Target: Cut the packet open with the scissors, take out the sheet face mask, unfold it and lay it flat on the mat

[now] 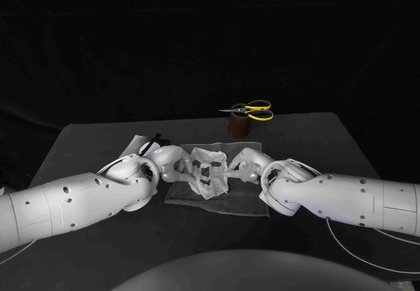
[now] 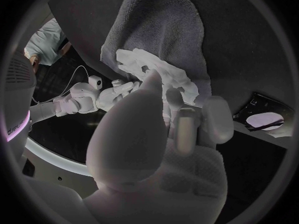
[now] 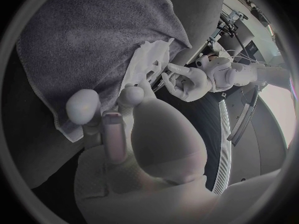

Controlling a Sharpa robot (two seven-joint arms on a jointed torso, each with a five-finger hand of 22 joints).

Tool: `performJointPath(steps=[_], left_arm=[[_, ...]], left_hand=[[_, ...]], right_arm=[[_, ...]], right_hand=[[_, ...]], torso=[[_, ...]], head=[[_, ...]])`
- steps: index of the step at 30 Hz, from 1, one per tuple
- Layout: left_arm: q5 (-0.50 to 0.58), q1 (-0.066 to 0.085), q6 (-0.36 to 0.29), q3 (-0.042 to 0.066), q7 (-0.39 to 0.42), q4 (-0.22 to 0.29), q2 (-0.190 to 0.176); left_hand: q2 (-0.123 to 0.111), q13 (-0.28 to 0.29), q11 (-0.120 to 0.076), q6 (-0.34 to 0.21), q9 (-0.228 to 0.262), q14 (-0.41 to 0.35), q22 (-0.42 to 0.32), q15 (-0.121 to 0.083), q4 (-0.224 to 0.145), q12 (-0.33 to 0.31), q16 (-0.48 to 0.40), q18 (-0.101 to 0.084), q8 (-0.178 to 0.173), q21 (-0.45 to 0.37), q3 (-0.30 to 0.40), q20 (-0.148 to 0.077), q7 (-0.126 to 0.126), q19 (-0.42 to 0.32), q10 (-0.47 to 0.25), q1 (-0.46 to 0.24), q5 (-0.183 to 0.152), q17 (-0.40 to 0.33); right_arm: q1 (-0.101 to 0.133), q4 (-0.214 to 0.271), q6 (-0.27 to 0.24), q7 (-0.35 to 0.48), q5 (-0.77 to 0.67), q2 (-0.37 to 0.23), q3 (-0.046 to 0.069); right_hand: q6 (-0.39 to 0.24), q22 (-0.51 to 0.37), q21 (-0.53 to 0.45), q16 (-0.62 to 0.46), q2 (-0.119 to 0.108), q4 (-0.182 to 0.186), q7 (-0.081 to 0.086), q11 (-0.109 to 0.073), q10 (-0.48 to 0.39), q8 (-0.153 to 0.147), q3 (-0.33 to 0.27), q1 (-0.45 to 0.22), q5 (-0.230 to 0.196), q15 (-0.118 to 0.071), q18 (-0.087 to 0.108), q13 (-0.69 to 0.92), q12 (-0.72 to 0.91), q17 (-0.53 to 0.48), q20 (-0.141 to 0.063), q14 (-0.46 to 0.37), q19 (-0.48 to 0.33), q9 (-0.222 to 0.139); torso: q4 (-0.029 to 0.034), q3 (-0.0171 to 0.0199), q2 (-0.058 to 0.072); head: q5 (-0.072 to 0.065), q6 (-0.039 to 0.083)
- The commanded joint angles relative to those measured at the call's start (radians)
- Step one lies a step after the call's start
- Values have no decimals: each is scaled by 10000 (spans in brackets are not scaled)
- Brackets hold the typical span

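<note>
The wrinkly white sheet face mask (image 1: 208,168) is held half opened above the grey cloth mat (image 1: 236,203). My left hand (image 1: 168,162) is at its left edge and my right hand (image 1: 247,165) at its right edge, ready to pull it flat. My fingers (image 2: 151,84) pinch it. The yellow-handled scissors (image 1: 249,110) wait far back.

The left arm (image 1: 79,199) and right arm (image 1: 350,194) wear smooth, rounded white shells dotted with small dark screw holes. A thin white cable (image 1: 115,162) loops beside each arm. The left hand (image 1: 166,163) and right hand (image 1: 249,165) are silver.
</note>
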Motion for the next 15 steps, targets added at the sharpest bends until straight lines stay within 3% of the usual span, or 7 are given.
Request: performJointPath(steps=[1,15], left_arm=[[-527,-32,-178,13,-302,-51,80],[-581,-67,-28,16,-301,19,46]], left_hand=[[43,121,16,-44,42,820,42,-48,4,116,38,-143,73,71,-54,5,-44,91,90,69,-50,1893],[91,450,-8,-100,147,884,189,-70,-3,431,118,-175,289,175,-69,-15,-70,183,261,135,-49,2068]], right_arm=[[-36,-77,243,-176,-499,53,3],[-139,-370,307,-204,-657,277,4]], right_hand=[[-62,30,54,64,-149,-43,-11,6,1090,-52,-23,46,-51,34,-41,4686,8927,2588,92,1083,-4,13],[-107,50,60,90,-181,-25,31,47,1094,-72,-85,-34,-89,72,-33,4697,8941,2635,127,1094,-58,22]], torso=[[7,-3,-11],[4,14,-13]], head=[[-4,0],[11,0]])
